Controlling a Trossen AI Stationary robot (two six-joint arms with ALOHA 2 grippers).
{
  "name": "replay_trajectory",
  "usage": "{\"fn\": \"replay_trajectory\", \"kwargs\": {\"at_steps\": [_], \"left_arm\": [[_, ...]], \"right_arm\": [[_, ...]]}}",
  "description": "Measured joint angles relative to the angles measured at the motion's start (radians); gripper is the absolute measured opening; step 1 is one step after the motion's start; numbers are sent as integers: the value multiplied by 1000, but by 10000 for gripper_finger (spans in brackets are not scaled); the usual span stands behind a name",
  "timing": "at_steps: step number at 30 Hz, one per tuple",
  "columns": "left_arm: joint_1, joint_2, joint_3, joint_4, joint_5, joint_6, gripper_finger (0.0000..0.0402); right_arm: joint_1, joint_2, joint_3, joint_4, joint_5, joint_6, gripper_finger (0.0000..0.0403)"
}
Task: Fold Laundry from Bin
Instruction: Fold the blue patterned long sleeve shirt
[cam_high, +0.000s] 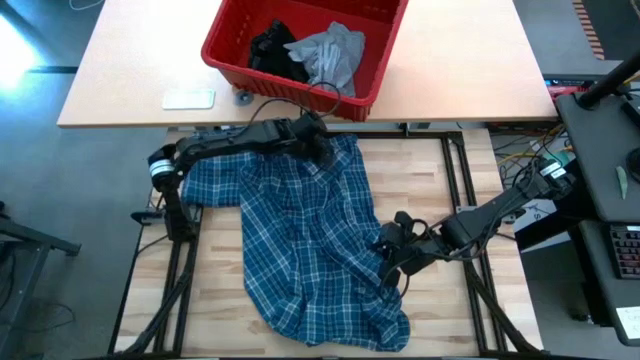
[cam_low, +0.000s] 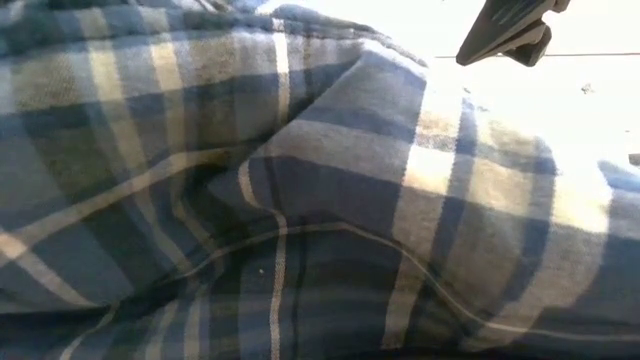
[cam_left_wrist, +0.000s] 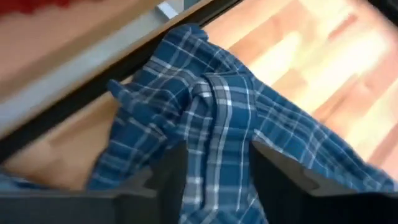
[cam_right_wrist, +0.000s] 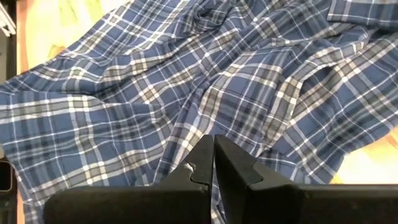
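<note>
The blue-and-white plaid shirt (cam_high: 310, 240) lies spread and rumpled on the wooden table; it fills the low view (cam_low: 300, 200). My left gripper (cam_high: 316, 138) (cam_left_wrist: 217, 155) is open over the shirt's far edge, its fingers on either side of a raised fold (cam_left_wrist: 214, 106). My right gripper (cam_high: 388, 250) (cam_right_wrist: 213, 149) is shut above the shirt's right edge. The red bin (cam_high: 225, 50) stands on the desk beyond the table. In it are the grey T-shirt (cam_high: 335, 52) and a black garment (cam_high: 272, 50). My left gripper comes slanting down from the table's left at the shirt's far edge; I cannot tell whether its fingers (cam_left_wrist: 171, 177) touch the fold between them. My right gripper has its shut tips in the air above the plaid cloth (cam_right_wrist: 211, 127), slanting down from the right. No cloth is pinched between them.
A dark metal frame (cam_high: 455, 170) runs round the wooden table. On the far desk, beside the bin, lies a flat white object (cam_high: 188, 98). Cables and equipment (cam_high: 560, 180) crowd the right side. Bare wood (cam_high: 420, 180) shows right of the shirt.
</note>
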Motion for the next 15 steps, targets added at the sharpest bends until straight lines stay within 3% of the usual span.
{"fn": "replay_trajectory", "kwargs": {"at_steps": [4,8,15], "left_arm": [[-47,-55,114,-158,14,118,207],[-177,-94,174,-268,58,214,231],[-432,-127,154,-430,34,88,235]], "right_arm": [[0,3,0,6,-2,-1,24],[0,3,0,16,-2,-2,46],[6,12,0,32,-4,-8,82]]}}
